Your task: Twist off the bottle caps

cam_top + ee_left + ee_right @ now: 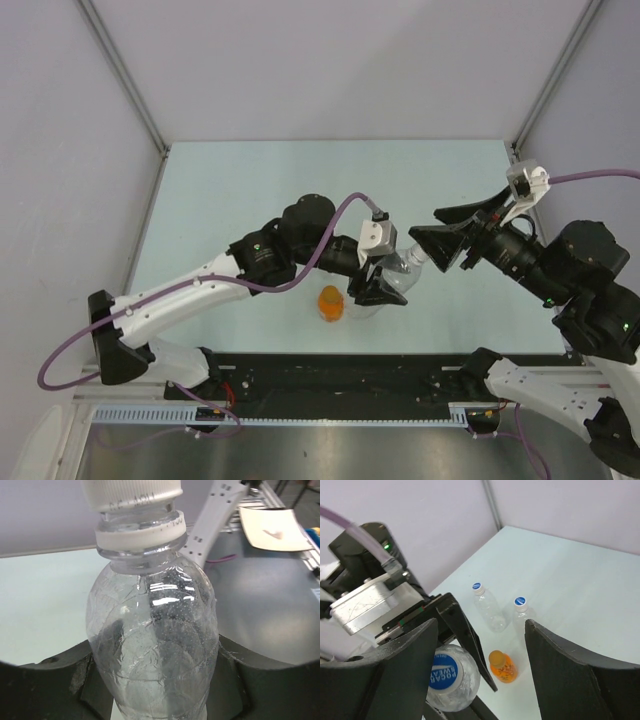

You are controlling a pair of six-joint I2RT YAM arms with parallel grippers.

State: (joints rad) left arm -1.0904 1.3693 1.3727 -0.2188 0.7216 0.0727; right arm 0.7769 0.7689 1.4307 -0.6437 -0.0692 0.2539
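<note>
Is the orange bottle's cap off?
No: in the right wrist view the orange cap sits on top of the upright orange bottle.

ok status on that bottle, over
left claw shut on clear bottle, cap still on. right claw open beside cap. orange bottle nearby, not blocking.

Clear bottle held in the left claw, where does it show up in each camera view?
Top external: near centre, clear bottle in the left claw.
Left wrist: fills the middle.
Right wrist: bottom left, cap end toward the camera.
Shared landmark: the left claw's black fingers gripping it.
</note>
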